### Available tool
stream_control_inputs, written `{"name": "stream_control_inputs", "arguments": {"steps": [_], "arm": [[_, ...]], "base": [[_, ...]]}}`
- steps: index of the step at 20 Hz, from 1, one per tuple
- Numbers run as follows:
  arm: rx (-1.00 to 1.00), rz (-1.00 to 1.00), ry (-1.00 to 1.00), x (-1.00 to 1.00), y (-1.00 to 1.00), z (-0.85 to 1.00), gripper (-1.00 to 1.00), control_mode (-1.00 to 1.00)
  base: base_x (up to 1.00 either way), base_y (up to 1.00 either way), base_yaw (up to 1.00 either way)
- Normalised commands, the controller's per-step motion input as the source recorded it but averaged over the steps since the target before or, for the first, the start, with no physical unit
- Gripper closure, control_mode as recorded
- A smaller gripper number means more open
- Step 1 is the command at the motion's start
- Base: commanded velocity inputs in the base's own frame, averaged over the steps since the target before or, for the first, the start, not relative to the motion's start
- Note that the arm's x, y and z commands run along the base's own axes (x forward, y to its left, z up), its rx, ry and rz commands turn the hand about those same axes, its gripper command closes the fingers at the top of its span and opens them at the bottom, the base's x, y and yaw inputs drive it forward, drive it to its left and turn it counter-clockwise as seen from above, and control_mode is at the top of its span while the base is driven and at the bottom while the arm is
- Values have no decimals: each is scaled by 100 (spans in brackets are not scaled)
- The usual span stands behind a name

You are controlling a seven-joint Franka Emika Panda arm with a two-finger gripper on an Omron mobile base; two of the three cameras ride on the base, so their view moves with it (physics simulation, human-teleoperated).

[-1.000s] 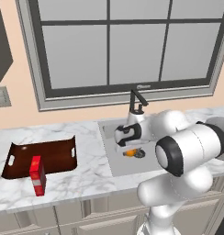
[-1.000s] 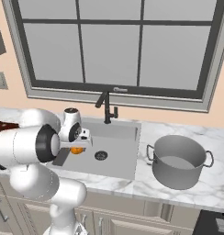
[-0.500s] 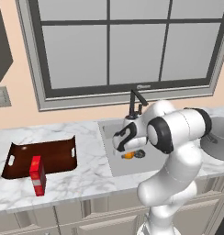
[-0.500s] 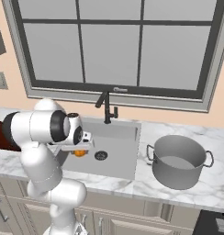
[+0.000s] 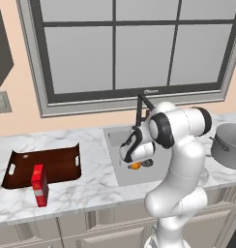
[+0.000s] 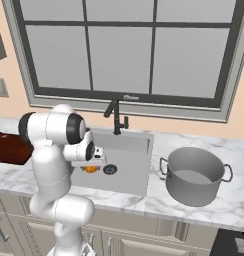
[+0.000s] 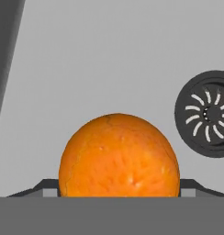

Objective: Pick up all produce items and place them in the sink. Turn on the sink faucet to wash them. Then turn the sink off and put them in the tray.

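Arm being swung lower into sink (image 5: 121,180) since earlier frame; orange (image 7: 119,156) being straddled centrally between wide-open gripper (image 7: 118,186) jaws, nothing being gripped.

I see bare sink (image 7: 109,55) floor beyond the orange (image 7: 119,156); the drain (image 7: 205,114) sits just beside it.

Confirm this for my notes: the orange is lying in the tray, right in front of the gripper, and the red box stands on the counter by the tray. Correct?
Not quite. The orange lies in the sink, beside the round drain, not in the tray. The hand view shows it on the grey basin floor, close before the gripper. The rest holds: the red box stands on the counter by the tray.
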Motion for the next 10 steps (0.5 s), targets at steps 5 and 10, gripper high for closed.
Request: {"name": "stream_control_inputs", "arguments": {"steps": [5, 10], "arm": [[0, 0, 0, 16, -4, -26, 100, -100], [0, 0, -1, 5, 0, -21, 100, -100]], "base": [[0, 0, 0], [0, 0, 0]]}}
